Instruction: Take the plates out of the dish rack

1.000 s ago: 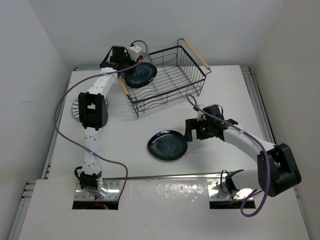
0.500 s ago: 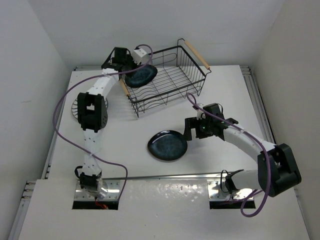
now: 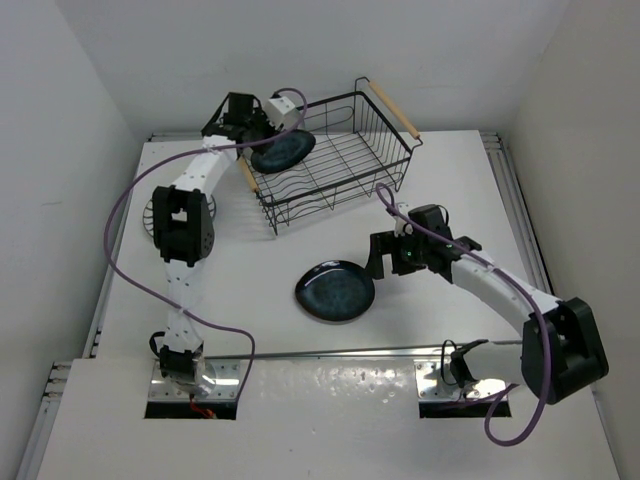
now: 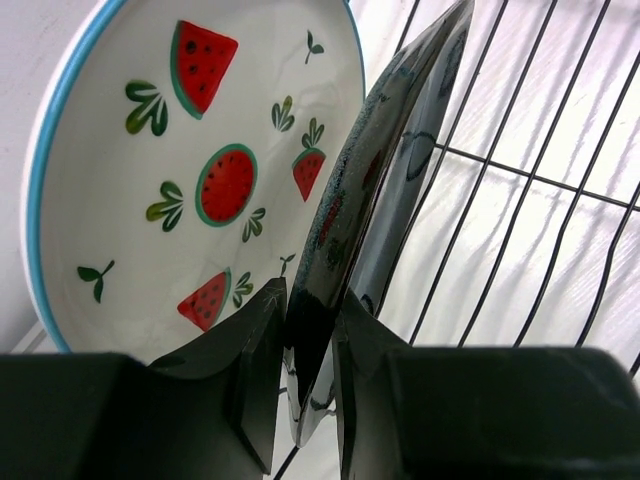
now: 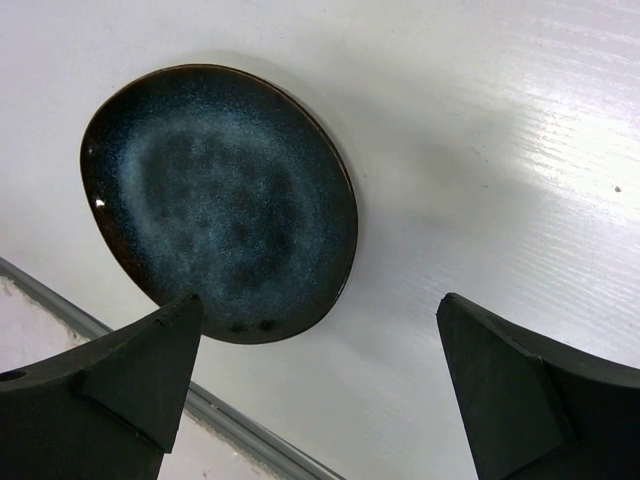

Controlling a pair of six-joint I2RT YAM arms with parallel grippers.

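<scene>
- The rack (image 3: 335,200) sits at the far middle of the bench (image 3: 250,265), turned at an angle, with a wooden handle at each end.
- The left arm reaches to the rack's far-left corner.
- The left hand (image 4: 310,340) is nearly closed and pinches the rim of a blue plate (image 3: 283,150), with one finger on each face.
- The blue plate stands on edge in the rack's left end. It is tilted, and its hollow face is turned toward the rack's middle.
- In the left wrist view, rack wires run behind the blue plate on its right.
- A melon plate (image 4: 200,170) stands on edge just left of the blue plate in that view. It is white with a blue rim and has red melon slices and green leaves on it.
- Its face is turned toward the blue plate, and the two rims are close. I cannot tell whether they touch.
- A bench plate (image 3: 335,291), also dark blue, lies flat and face up near the middle of the bench, well apart from the rack.
- The right hand (image 5: 318,305) hangs just right of the bench plate with its fingers spread wide, and it holds nothing.
- In the right wrist view, its left finger is over the bench plate's near rim and its right finger is over bare bench.
- A striped plate (image 3: 150,222) lies flat at the left of the bench, partly hidden under the left arm.
</scene>
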